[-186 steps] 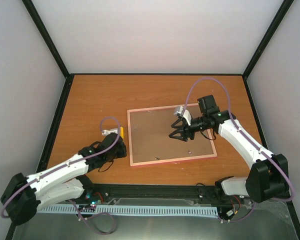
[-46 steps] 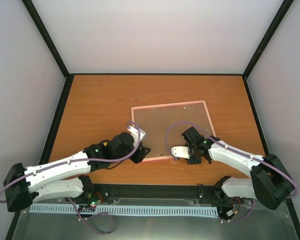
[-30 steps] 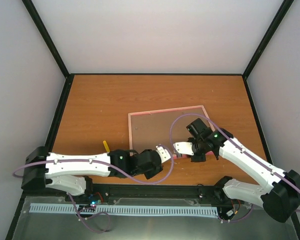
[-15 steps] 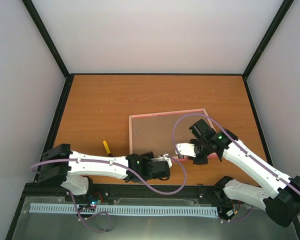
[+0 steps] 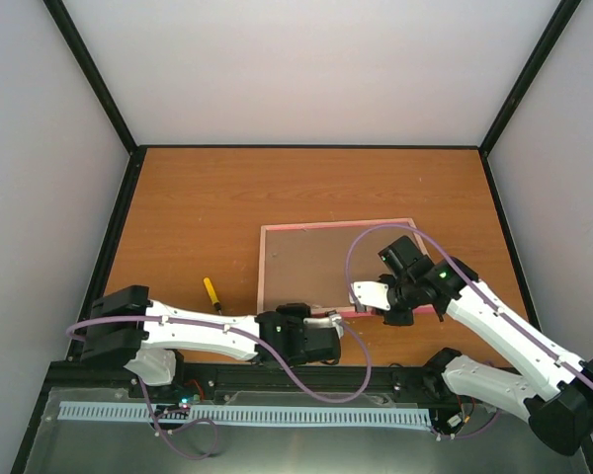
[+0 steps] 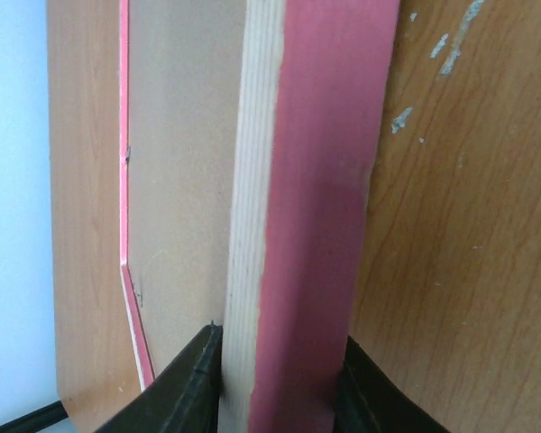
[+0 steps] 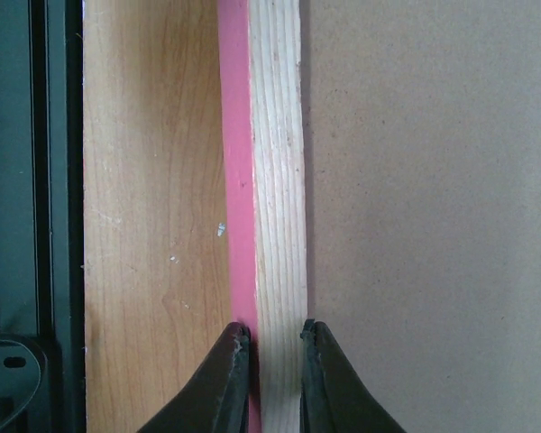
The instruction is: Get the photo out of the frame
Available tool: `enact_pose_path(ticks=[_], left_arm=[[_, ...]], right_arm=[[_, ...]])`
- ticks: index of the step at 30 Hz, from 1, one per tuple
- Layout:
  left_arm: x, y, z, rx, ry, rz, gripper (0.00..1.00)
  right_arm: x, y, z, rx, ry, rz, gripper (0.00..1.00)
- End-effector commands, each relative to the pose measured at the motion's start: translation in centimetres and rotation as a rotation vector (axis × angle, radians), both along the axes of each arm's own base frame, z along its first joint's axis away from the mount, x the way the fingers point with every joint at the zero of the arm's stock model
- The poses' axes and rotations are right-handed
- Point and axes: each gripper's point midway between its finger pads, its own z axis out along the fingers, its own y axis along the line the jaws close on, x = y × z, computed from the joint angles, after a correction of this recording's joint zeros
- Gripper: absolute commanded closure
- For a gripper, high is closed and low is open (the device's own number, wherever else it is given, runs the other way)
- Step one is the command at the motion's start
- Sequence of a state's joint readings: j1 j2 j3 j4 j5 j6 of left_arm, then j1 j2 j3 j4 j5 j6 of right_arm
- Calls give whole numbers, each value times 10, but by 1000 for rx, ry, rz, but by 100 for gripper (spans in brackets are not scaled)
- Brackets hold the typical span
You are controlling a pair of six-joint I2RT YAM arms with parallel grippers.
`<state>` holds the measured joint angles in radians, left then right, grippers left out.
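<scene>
One rail, two pinches: the left gripper [image 6: 275, 383] is clamped on the frame [image 6: 316, 180] at its near rail, left of middle, and the right gripper [image 7: 272, 379] is clamped just beside it. The rail's long axis runs left-right between them. The frame is held back-up with its near side lifted off the table [image 5: 198, 217] (photo hidden, probably under the brown backing panel [image 5: 316, 267]).

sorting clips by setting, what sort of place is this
Probably a lab robot cell: a wooden table boxed by white panels and black struts, left arm and right arm mounted at its near edge.
</scene>
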<state>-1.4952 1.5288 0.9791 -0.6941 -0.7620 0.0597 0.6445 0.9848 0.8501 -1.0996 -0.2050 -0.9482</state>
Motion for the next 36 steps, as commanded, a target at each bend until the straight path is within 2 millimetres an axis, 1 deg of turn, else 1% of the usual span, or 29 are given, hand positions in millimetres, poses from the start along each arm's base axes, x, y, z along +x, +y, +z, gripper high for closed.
enact_pose_path(ticks=[1, 3, 6, 7, 9, 10, 11, 12, 14, 16, 18, 20, 23, 25, 28, 30, 31, 32, 35, 36], left_arm=[[10, -11, 26, -45, -116, 0, 77], [12, -11, 28, -48, -126, 6, 84], [13, -15, 39, -86, -130, 22, 91], [13, -15, 43, -101, -127, 28, 93], [13, -17, 53, -131, -122, 43, 95], [12, -18, 58, -149, -114, 49, 96], [11, -20, 64, -169, -104, 52, 97], [10, -22, 68, -191, -92, 53, 97], [9, -25, 80, -234, -78, 63, 98], [8, -29, 89, -267, -57, 62, 99], [7, -33, 97, -294, -26, 66, 99], [7, -36, 105, -319, -1, 78, 99], [8, -38, 111, -343, 56, 115, 99], [15, -37, 114, -360, 98, 158, 99], [23, -36, 119, -373, 142, 228, 99], [26, -39, 129, -397, 159, 256, 99], [28, -43, 136, -420, 173, 262, 99], [29, -46, 142, -443, 184, 268, 99], [40, -55, 166, -532, 192, 283, 99], [42, -57, 174, -560, 203, 283, 99]], right_arm=[[2, 13, 27, 99, -46, 14, 97], [2, 12, 26, 93, -45, 8, 97], [5, 12, 29, 96, -52, -10, 96], [7, 12, 33, 101, -62, -24, 89], [14, 12, 49, 120, -101, -70, 68], [16, 12, 60, 136, -120, -86, 59], [18, 13, 77, 164, -147, -99, 52], [18, 13, 91, 189, -169, -111, 47], [17, 13, 115, 236, -198, -126, 42], [13, 10, 133, 254, -221, -116, 39], [19, 6, 149, 254, -283, -131, 36], [24, 1, 161, 247, -329, -148, 36], [29, 2, 179, 279, -352, -182, 35], [33, 6, 200, 330, -362, -219, 32], [42, 7, 241, 404, -422, -278, 28], [48, 4, 270, 455, -482, -327, 27], [51, 2, 279, 470, -504, -348, 27], [56, 0, 283, 475, -527, -375, 26], [73, -8, 284, 465, -574, -472, 27], [82, -12, 285, 469, -593, -525, 29]])
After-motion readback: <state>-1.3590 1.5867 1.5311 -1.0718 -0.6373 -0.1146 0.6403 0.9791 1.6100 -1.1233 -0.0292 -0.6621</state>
